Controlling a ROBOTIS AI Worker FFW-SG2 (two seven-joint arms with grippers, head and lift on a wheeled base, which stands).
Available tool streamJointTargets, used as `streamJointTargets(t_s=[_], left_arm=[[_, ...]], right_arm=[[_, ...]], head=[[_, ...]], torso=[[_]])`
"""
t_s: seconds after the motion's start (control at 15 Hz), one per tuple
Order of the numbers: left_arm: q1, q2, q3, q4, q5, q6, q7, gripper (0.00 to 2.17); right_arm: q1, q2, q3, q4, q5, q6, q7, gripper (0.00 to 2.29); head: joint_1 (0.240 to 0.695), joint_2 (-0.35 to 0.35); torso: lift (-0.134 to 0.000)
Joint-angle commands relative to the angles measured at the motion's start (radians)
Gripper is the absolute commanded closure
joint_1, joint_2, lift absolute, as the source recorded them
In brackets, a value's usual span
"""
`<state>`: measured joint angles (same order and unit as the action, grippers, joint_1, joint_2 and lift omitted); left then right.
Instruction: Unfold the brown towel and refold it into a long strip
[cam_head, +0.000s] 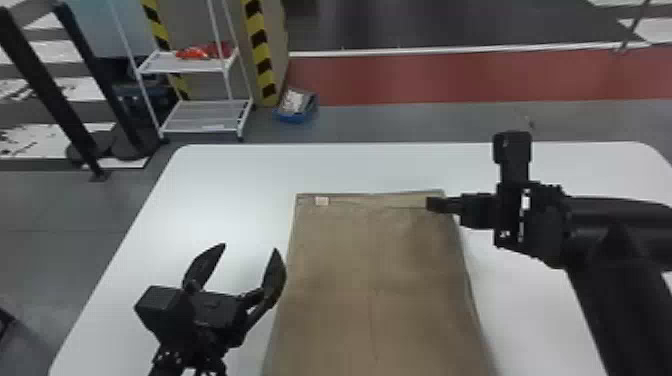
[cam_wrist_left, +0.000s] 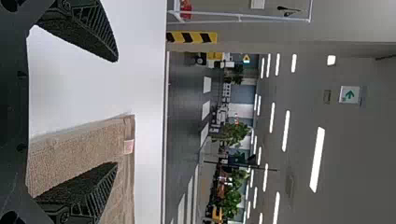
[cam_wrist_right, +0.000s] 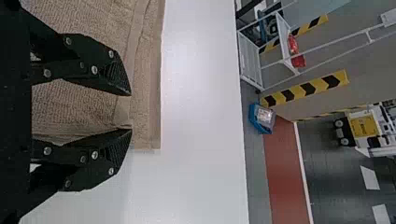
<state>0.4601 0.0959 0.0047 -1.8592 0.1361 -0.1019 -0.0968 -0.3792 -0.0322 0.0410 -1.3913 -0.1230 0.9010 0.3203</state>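
The brown towel (cam_head: 372, 280) is being supported, spread flat, by the white table (cam_head: 220, 185) beneath it. A pale label (cam_head: 321, 201) is being shown near the towel's far left corner. The left gripper (cam_head: 250, 247) is being held beside the towel's left edge, its jaws being spread wide. The right gripper (cam_head: 431, 204) is being held at the towel's far right corner, its jaws being parted by a narrower gap.

Brown towel (cam_head: 372, 270) cut off at near end, label (cam_head: 322, 201) illegible

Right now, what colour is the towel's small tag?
Pale pink tag, clearest in the left wrist view.
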Motion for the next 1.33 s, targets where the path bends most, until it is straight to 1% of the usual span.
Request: streamJointTargets(t_s=[0.0, 0.13, 0.2, 0.27, 0.4, 0.53, 0.67, 0.8, 0.87, 0.93, 1.0, 1.13, 1.2, 1.27], left_arm=[[0.0, 0.001, 0.0, 0.002, 0.002, 0.0, 0.0, 0.09], [0.0, 0.001, -0.002, 0.003, 0.003, 0.0, 0.0, 0.09], [0.0, 0.001, -0.003, 0.003, 0.003, 0.0, 0.0, 0.09], [0.0, 0.001, -0.003, 0.003, 0.002, 0.0, -0.001, 0.09], [0.0, 0.001, -0.003, 0.002, 0.003, 0.0, 0.0, 0.09], [0.0, 0.002, 0.0, 0.0, 0.003, 0.0, 0.0, 0.09], [-0.001, 0.004, 0.004, -0.002, 0.003, 0.0, 0.0, 0.09], [-0.009, 0.004, 0.021, -0.002, 0.01, 0.0, -0.001, 0.09], [-0.009, 0.004, 0.046, -0.006, 0.023, 0.0, -0.001, 0.09], [-0.009, 0.005, 0.075, -0.015, 0.037, 0.0, -0.003, 0.09], [-0.009, 0.004, 0.103, -0.023, 0.049, 0.012, -0.003, 0.09], [-0.009, 0.004, 0.144, -0.04, 0.068, 0.012, -0.004, 0.09], [-0.009, 0.004, 0.167, -0.04, 0.082, 0.012, -0.006, 0.09], [-0.014, 0.004, 0.187, -0.04, 0.097, 0.012, -0.008, 0.09]], right_arm=[[0.002, 0.0, 0.002, 0.002, 0.002, 0.0, -0.001, 1.14], [0.0, 0.0, 0.002, 0.006, 0.005, 0.006, -0.004, 1.48], [0.002, 0.0, 0.002, 0.006, 0.005, 0.009, -0.004, 1.49], [0.003, 0.0, 0.002, 0.005, 0.005, 0.009, -0.004, 1.54], [0.023, 0.0, -0.001, -0.006, -0.001, 0.013, -0.003, 1.54], [0.062, 0.002, 0.005, -0.1, -0.009, 0.034, -0.003, 1.54], [0.111, 0.002, 0.028, -0.235, -0.033, 0.083, -0.003, 1.54], [0.158, 0.002, 0.065, -0.36, -0.056, 0.123, -0.003, 1.54], [0.184, 0.002, 0.091, -0.408, -0.067, 0.132, -0.003, 1.54], [0.212, 0.002, 0.126, -0.46, -0.067, 0.138, -0.001, 1.54], [0.24, 0.002, 0.165, -0.503, -0.067, 0.151, 0.002, 1.54], [0.289, 0.0, 0.234, -0.577, -0.05, 0.181, 0.002, 1.54], [0.318, -0.006, 0.264, -0.611, -0.035, 0.191, 0.002, 1.54], [0.347, -0.017, 0.299, -0.641, -0.017, 0.197, 0.002, 1.54]], head=[[0.695, 0.095], [0.695, 0.095], [0.695, 0.095], [0.695, 0.094], [0.695, 0.093], [0.695, 0.094], [0.695, 0.099], [0.695, 0.115], [0.695, 0.139], [0.695, 0.139], [0.695, 0.185], [0.695, 0.239], [0.695, 0.3], [0.695, 0.33]], torso=[[-0.123], [-0.123], [-0.123], [-0.123], [-0.123], [-0.123], [-0.123], [-0.123], [-0.123], [-0.123], [-0.123], [-0.123], [-0.123], [-0.123]])
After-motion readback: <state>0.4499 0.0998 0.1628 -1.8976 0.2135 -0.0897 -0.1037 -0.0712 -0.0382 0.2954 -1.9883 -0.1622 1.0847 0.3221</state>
